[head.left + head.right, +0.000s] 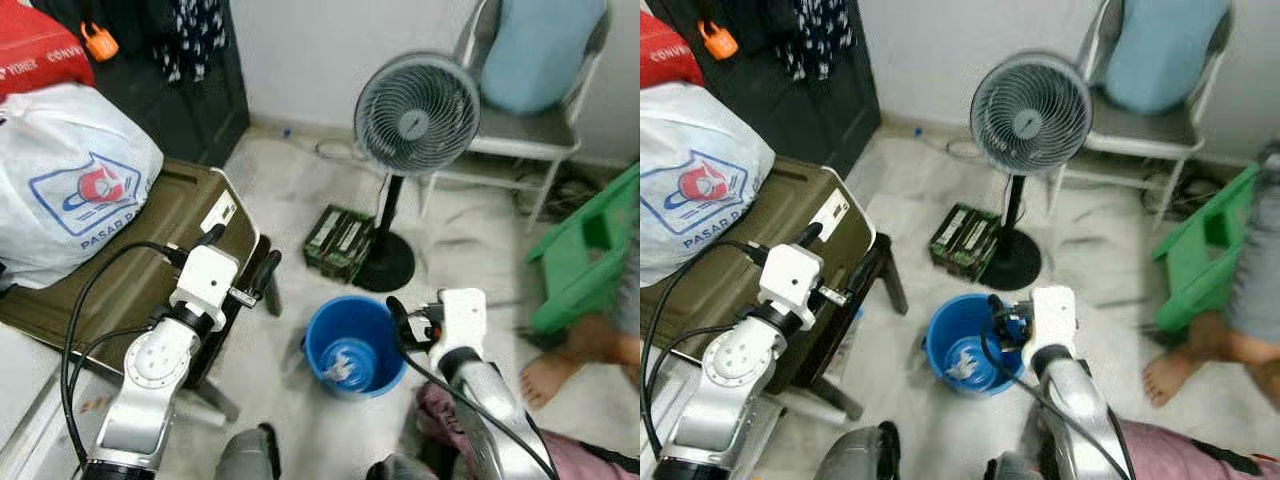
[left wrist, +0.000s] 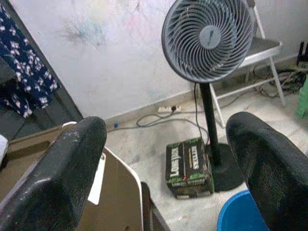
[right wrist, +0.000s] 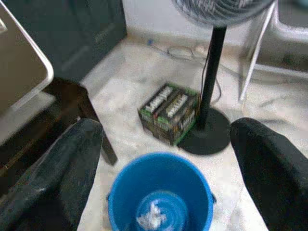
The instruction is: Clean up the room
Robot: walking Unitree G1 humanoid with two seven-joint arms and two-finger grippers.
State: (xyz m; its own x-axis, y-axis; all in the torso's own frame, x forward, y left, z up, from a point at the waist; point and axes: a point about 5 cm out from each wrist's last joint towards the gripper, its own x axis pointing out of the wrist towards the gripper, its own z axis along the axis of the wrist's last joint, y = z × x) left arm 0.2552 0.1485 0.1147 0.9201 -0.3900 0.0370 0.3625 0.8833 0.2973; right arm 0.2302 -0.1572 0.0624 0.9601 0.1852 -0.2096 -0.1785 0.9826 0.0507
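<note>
White bag (image 1: 70, 180) reads "PASAR"; red box (image 1: 35, 50) shows "CONV". Both grippers, left (image 1: 240, 262) & right (image 3: 163, 159), fingers apart, empty, right over blue bucket (image 3: 161, 192) w/ white scrap inside.

Left claw (image 2: 163, 163) fingers spread wide, empty, framing a grey pedestal fan (image 2: 208, 38), a green carton (image 2: 188, 167) beside its base, and a blue bucket (image 2: 240, 215) rim.

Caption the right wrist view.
Open right gripper above a blue bucket near a fan's base and a green carton.

Blurred person's foot (image 1: 548, 377), green stool (image 1: 590, 250) cut off.
</note>
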